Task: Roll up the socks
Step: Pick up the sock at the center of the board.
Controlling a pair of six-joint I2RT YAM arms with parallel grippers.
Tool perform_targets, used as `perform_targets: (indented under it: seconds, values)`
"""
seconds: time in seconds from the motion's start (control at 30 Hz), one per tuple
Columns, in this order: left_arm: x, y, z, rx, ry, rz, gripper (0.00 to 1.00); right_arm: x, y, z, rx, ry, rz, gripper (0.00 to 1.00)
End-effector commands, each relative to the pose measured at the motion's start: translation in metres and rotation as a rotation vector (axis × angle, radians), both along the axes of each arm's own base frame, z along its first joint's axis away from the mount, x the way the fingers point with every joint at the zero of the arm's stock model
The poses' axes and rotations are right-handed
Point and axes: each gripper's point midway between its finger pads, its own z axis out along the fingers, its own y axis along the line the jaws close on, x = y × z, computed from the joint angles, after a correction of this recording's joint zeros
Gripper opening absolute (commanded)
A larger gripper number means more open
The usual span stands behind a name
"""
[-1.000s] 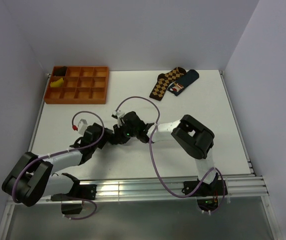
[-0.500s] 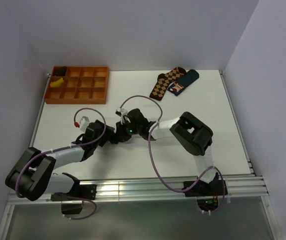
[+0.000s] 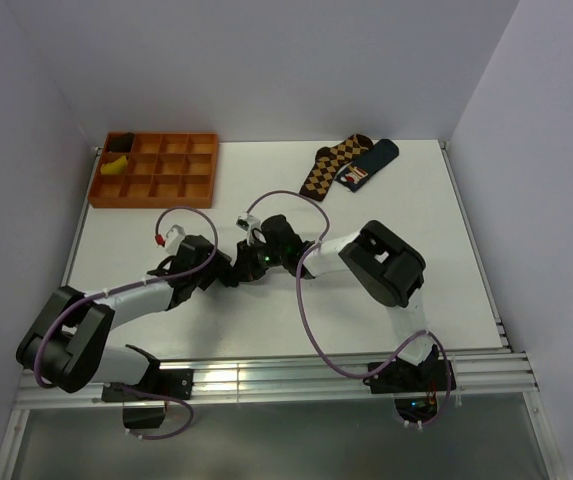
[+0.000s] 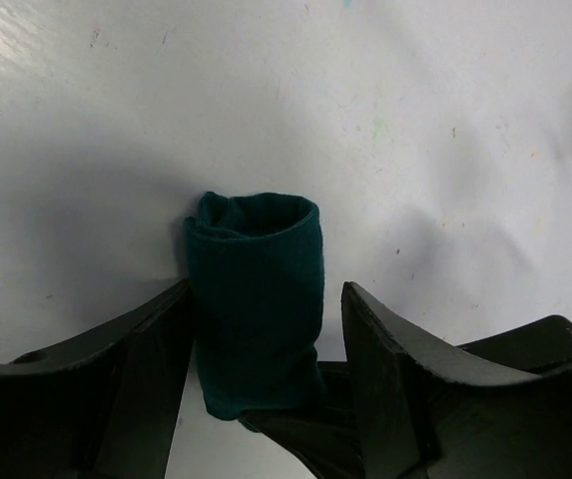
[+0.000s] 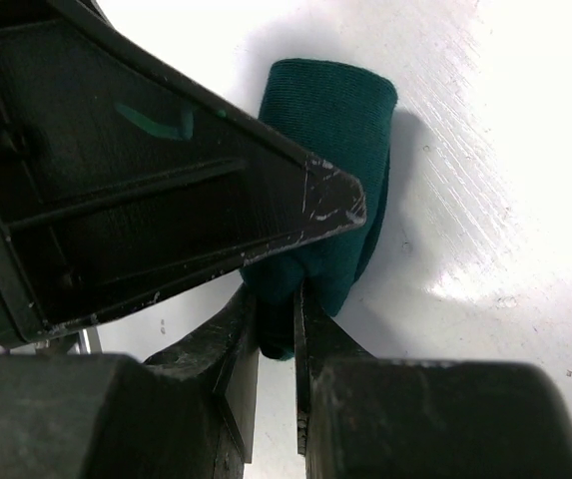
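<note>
Robot lab test cell. White table [image 3: 446, 260] boxed in by plain walls [image 3: 266, 60], w/ alu rail [image 3: 266, 375] at near edge.

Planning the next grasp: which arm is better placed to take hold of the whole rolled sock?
Left, probably. The left gripper stands open with a finger on each side of the rolled sock, so closing would hold it. The right gripper only pinches fabric at one end.
</note>
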Motion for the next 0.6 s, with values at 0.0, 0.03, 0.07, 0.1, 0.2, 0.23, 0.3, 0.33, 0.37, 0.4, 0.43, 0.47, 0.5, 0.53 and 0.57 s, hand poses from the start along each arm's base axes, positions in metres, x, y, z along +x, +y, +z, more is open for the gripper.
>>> perform_targets:
  seconds: [0.0, 0.03, 0.07, 0.1, 0.2, 0.23, 0.3, 0.33, 0.37, 0.4, 0.43, 0.47, 0.5, 0.53, 0.57]
  values:
    - [-0.033, 0.010, -0.030, 0.100, 0.175, -0.073, 0.65, -0.039, -0.048, -0.081, -0.257, 0.211, -0.019, 0.00]
    - [-0.033, 0.010, -0.030, 0.104, 0.180, -0.077, 0.66, -0.038, -0.048, -0.081, -0.257, 0.211, -0.021, 0.00]
    - [-0.033, 0.009, -0.028, 0.105, 0.179, -0.083, 0.66, -0.038, -0.048, -0.082, -0.257, 0.211, -0.021, 0.00]
    - [-0.033, 0.009, -0.028, 0.107, 0.181, -0.089, 0.66, -0.038, -0.049, -0.083, -0.260, 0.213, -0.025, 0.00]
    - [-0.035, 0.010, -0.027, 0.120, 0.189, -0.098, 0.65, -0.037, -0.049, -0.083, -0.262, 0.214, -0.028, 0.00]
    - [-0.037, 0.011, -0.030, 0.129, 0.204, -0.101, 0.63, -0.037, -0.049, -0.084, -0.264, 0.214, -0.029, 0.00]
    - [-0.039, 0.011, -0.034, 0.133, 0.221, -0.106, 0.63, -0.037, -0.050, -0.085, -0.264, 0.217, -0.031, 0.00]
    - [-0.040, 0.010, -0.035, 0.130, 0.223, -0.109, 0.61, -0.037, -0.050, -0.085, -0.262, 0.218, -0.031, 0.00]
    - [-0.041, 0.011, -0.037, 0.131, 0.232, -0.107, 0.59, -0.037, -0.050, -0.085, -0.263, 0.220, -0.033, 0.00]
    - [-0.042, 0.011, -0.039, 0.129, 0.239, -0.108, 0.58, -0.037, -0.051, -0.085, -0.261, 0.224, -0.036, 0.00]
    - [-0.042, 0.011, -0.041, 0.130, 0.243, -0.108, 0.56, -0.037, -0.050, -0.084, -0.257, 0.223, -0.035, 0.00]
    - [-0.043, 0.011, -0.042, 0.133, 0.250, -0.107, 0.55, -0.037, -0.050, -0.085, -0.256, 0.223, -0.037, 0.00]
    - [-0.043, 0.012, -0.044, 0.136, 0.254, -0.106, 0.52, -0.036, -0.052, -0.086, -0.258, 0.229, -0.043, 0.00]
    - [-0.044, 0.011, -0.044, 0.132, 0.256, -0.109, 0.48, -0.035, -0.052, -0.085, -0.256, 0.229, -0.046, 0.00]
    - [-0.043, 0.010, -0.043, 0.129, 0.252, -0.110, 0.46, -0.035, -0.052, -0.084, -0.250, 0.227, -0.046, 0.00]
